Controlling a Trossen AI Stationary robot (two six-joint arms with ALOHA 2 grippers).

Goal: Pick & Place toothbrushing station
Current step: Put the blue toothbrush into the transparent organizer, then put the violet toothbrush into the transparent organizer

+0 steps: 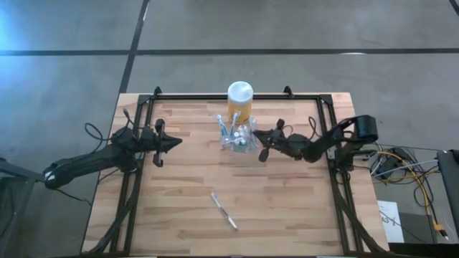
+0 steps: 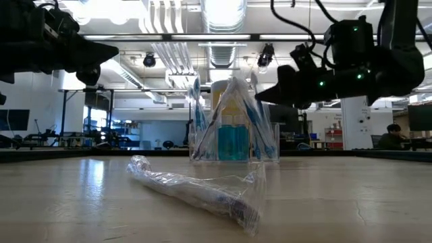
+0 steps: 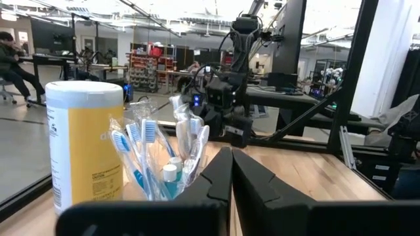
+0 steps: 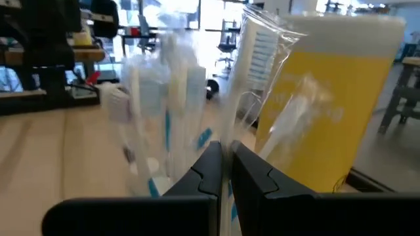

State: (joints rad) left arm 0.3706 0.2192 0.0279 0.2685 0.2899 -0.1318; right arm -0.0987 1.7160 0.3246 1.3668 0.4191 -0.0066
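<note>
The toothbrushing station (image 1: 237,136), filled with wrapped toothbrushes, stands toward the far middle of the wooden surface (image 1: 287,201), just in front of a yellow jar (image 1: 239,101). The right gripper (image 1: 262,144) hovers just beside it, fingers pressed together. The left gripper (image 1: 166,145) waits farther off, fingers likewise together. A wrapped toothbrush (image 1: 224,211) lies nearer the front.

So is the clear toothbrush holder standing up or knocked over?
Standing up. The toothbrushing station sits flat on the table, brushes pointing upward.
</note>
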